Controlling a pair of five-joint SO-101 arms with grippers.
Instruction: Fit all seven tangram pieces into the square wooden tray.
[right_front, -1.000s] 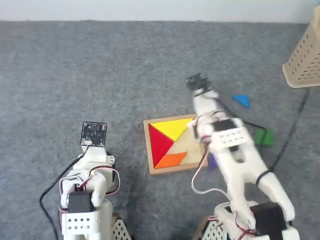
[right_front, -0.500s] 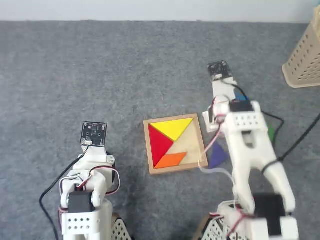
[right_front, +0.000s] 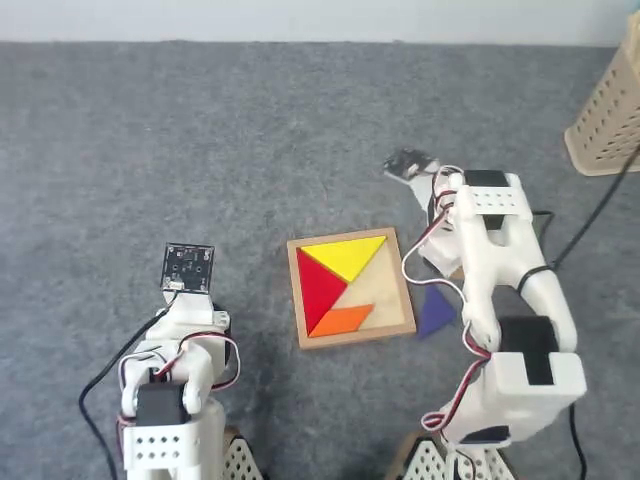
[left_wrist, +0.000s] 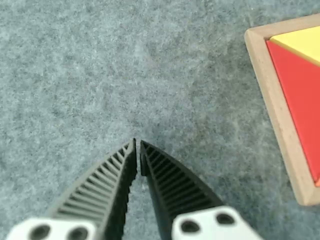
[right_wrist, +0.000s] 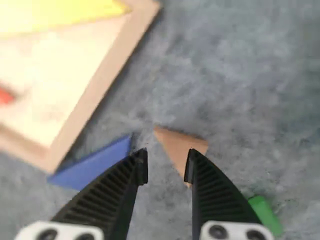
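Note:
The square wooden tray (right_front: 405, 290) lies mid-table with a yellow triangle (right_front: 345, 255), a red triangle (right_front: 318, 285) and an orange piece (right_front: 342, 320) in it; its right part is bare wood. A violet-blue triangle (right_front: 435, 312) lies just outside the tray's right edge. My right arm (right_front: 490, 230) stands over that side. My right gripper (right_wrist: 165, 160) is open, its fingertips on either side of a small tan triangle (right_wrist: 177, 145) on the carpet, with the blue piece (right_wrist: 95, 162) beside it and a green piece (right_wrist: 262, 215) near. My left gripper (left_wrist: 137, 147) is shut and empty, left of the tray (left_wrist: 272, 100).
Grey carpet covers the table. A beige slotted basket (right_front: 610, 110) stands at the far right edge. The left arm (right_front: 180, 350) sits near the front left, with open carpet behind it and to its left.
The right arm has swung from above the tray's right part to the carpet right of it, uncovering the violet-blue triangle and hiding the blue and green pieces. The left arm has not moved.

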